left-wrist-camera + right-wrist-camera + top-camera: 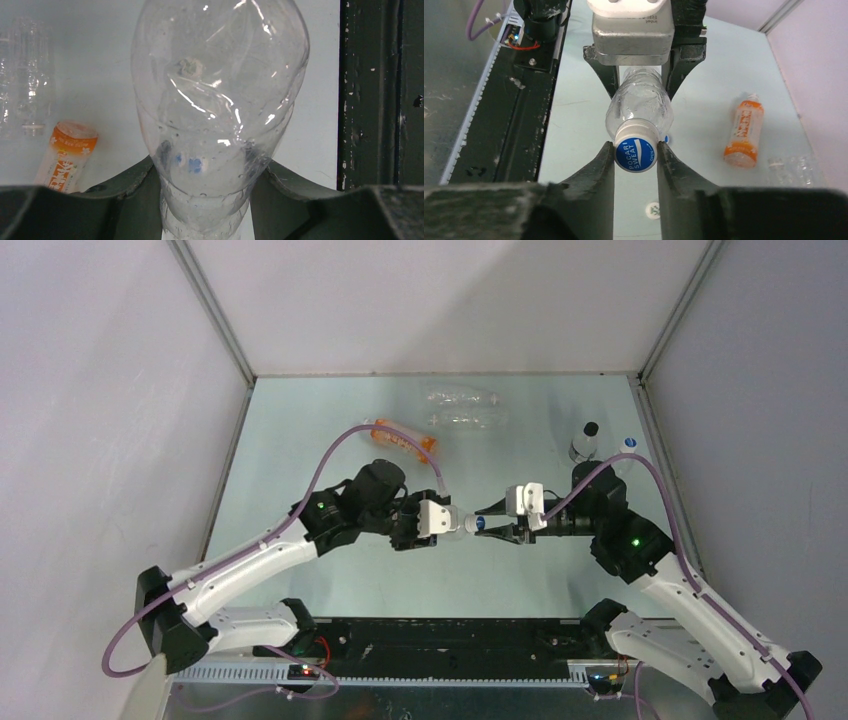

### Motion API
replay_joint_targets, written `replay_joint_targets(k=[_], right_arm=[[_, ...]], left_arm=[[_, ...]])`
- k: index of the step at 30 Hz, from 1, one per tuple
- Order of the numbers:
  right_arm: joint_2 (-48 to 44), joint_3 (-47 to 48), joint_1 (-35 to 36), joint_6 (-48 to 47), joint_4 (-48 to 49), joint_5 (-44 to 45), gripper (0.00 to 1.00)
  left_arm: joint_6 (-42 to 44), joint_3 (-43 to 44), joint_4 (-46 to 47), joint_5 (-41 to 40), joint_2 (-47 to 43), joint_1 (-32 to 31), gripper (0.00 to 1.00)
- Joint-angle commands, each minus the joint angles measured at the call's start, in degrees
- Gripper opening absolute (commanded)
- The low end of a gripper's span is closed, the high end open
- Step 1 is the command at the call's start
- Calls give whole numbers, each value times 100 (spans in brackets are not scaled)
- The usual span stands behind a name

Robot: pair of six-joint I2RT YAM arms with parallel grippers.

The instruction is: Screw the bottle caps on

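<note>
My left gripper [432, 520] is shut on a clear ribbed bottle [455, 524], which it holds tilted above the table with the neck pointing up and right. In the left wrist view the bottle [215, 100] fills the middle, pinched low between the dark fingers of the left gripper [207, 200]. In the right wrist view the bottle [640, 102] wears a white bottle cap [636, 154] with a blue printed top. My right gripper [636, 156] is shut on that cap, one fingertip touching each side. From above, the right gripper [484, 525] meets the bottle's mouth.
An orange-labelled bottle [403, 439] lies behind the left arm. Two clear bottles [462, 408] lie at the back. Two upright bottles [585, 443] stand at the right, one black-capped. A loose white cap [654, 210] lies on the table below the grippers. A black rail [519, 100] borders the near edge.
</note>
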Motion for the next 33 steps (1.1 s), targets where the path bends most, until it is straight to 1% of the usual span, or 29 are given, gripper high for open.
replay_joint_targets(k=[1, 3, 4, 5, 6, 7, 8, 9, 10, 11, 12, 13, 14, 15, 16, 18, 19, 20, 21, 22, 23, 24, 26, 28, 33], right_arm=[[66, 257, 39, 341, 71, -41, 11], [86, 256, 42, 801, 235, 188, 0], [113, 255, 45, 1267, 375, 291, 0], [127, 255, 45, 1515, 443, 568, 0], [160, 255, 59, 2123, 561, 749, 0], [177, 255, 92, 2479, 620, 1276, 0], [204, 251, 110, 3271, 713, 1560, 0], [203, 221, 144, 3629, 748, 2081, 0], [188, 199, 158, 4402, 806, 2362, 0], [178, 120, 181, 4796, 835, 2824, 0], [149, 15, 189, 5642, 935, 2993, 0], [126, -41, 193, 6226, 1064, 3285, 0], [116, -164, 203, 6455, 1139, 3386, 0], [109, -209, 213, 6674, 1277, 3509, 0], [112, -250, 223, 6666, 1321, 3533, 0], [110, -266, 226, 6281, 1452, 3426, 0], [64, -265, 225, 5909, 1505, 3305, 5], [32, -264, 213, 5712, 1532, 3230, 20], [-57, -263, 205, 5321, 1553, 3142, 28], [-107, -263, 192, 5155, 1551, 3129, 42], [-199, -263, 195, 4854, 1539, 3124, 47], [-240, -263, 197, 4706, 1531, 3116, 55], [-343, -263, 205, 4328, 1517, 3058, 61], [-380, -290, 215, 4208, 1612, 2975, 64], [-373, -593, 352, 4361, 2206, 3082, 65]], left_arm=[[-101, 254, 238, 50, 1, 31, 2], [-187, 188, 483, -187, -24, 20, 2], [-231, 92, 580, -443, -84, 6, 3], [-257, 27, 876, -606, -132, -7, 3], [-318, -150, 1045, -1040, -262, -58, 3], [-318, -244, 1405, -1278, -335, -100, 3], [-235, -450, 1582, -1850, -471, -233, 2], [-162, -548, 1941, -2149, -532, -320, 3], [68, -784, 2127, -2795, -633, -541, 3], [200, -917, 2532, -3126, -670, -662, 3], [512, -1175, 2748, -3705, -709, -927, 3], [677, -1323, 3274, -3986, -717, -1049, 3], [987, -1606, 3562, -4443, -701, -1277, 4], [1086, -1736, 4080, -4601, -686, -1351, 4], [1070, -1859, 4203, -4713, -649, -1418, 4], [758, -1793, 4101, -4671, -593, -1396, 4], [651, -1764, 3960, -4636, -580, -1376, 4], [421, -1725, 3832, -4526, -563, -1319, 4], [310, -1708, 3767, -4378, -559, -1284, 4], [81, -1673, 3632, -4300, -558, -1199, 5], [-150, -1656, 3561, -4091, -569, -1097, 5], [-283, -1619, 3447, -3963, -577, -1042, 5], [-639, -1585, 3357, -3587, -606, -889, 5], [-902, -1574, 3358, -3277, -629, -798, 6], [-1434, -1534, 3501, -2792, -573, -758, 7]])
